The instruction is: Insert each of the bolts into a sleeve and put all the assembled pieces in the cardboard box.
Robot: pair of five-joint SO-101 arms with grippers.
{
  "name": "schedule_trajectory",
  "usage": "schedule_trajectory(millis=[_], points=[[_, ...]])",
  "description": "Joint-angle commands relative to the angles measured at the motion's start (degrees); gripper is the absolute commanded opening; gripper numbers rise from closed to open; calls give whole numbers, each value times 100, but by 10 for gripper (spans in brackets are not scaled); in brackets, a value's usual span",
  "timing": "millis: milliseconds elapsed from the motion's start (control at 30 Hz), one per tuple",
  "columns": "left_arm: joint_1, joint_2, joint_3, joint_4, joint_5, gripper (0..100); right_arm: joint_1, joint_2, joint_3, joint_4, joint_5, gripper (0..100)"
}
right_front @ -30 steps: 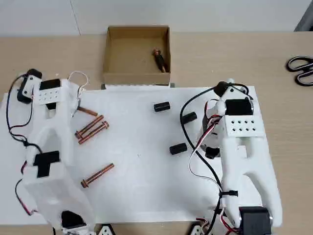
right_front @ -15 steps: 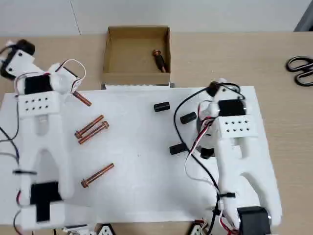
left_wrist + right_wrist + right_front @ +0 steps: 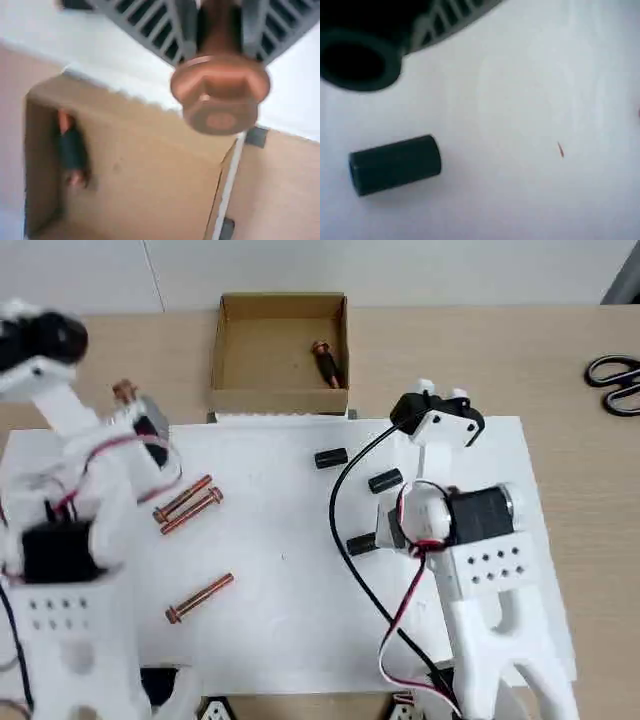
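Our left jaws are clenched on a copper bolt (image 3: 220,95), lifted near the cardboard box (image 3: 230,360) — which holds one assembled piece (image 3: 326,362). Our right jaws grasp a black sleeve (image 3: 360,60) over the white sheet (image 3: 280,630) on the worktop — loose bolts (image 3: 200,597) and loose sleeves (image 3: 331,457) lie there.

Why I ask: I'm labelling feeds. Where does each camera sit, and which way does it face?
High view: fixed above the table, looking down on the white sheet and cardboard box; left arm, right arm show.
Left wrist view: on that wrist, facing the box; left gripper, shut on a bolt, shows.
Right wrist view: on that wrist, facing down at the sheet and loose sleeve; right gripper with held sleeve shows.
Shared: high and left wrist views both show the box's assembled piece.
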Motion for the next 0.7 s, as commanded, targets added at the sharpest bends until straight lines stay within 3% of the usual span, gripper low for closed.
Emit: schedule_trajectory(millis=[0, 200, 367, 533, 667], points=[[193, -1231, 1059, -484, -554, 5, -13, -286, -18, 48, 193, 3], [756, -3464, 3363, -1354, -1284, 5, -22, -505, 9, 233, 273, 3], [923, -4967, 5042, -1829, -1398, 5, -31, -875, 607, 180, 484, 3], [905, -5987, 5947, -1837, -1354, 6, -92, -1569, 1204, -198, 800, 3], [914, -6004, 6176, -1890, -976, 6, -391, -2123, 1811, -532, 879, 3]])
